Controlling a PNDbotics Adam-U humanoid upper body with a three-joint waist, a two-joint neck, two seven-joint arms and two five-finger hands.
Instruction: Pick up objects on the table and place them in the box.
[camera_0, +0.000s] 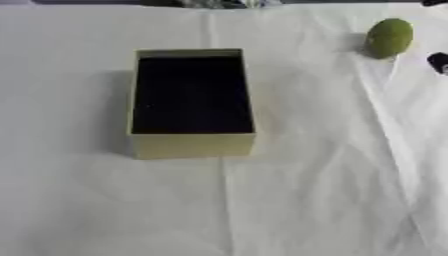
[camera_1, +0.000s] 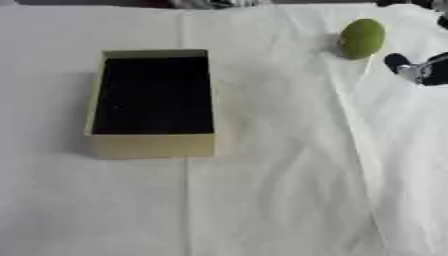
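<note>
On creased cloth (camera_0: 332, 200): rectangular box (camera_0: 192, 145) (dark inside), round green object (camera_0: 388, 37).

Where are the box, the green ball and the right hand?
box (camera_0: 192, 145): left eye view, near wall.
green ball (camera_1: 361, 38): right eye view, middle.
right hand (camera_1: 398, 62): right eye view, dark fingertip.
</note>
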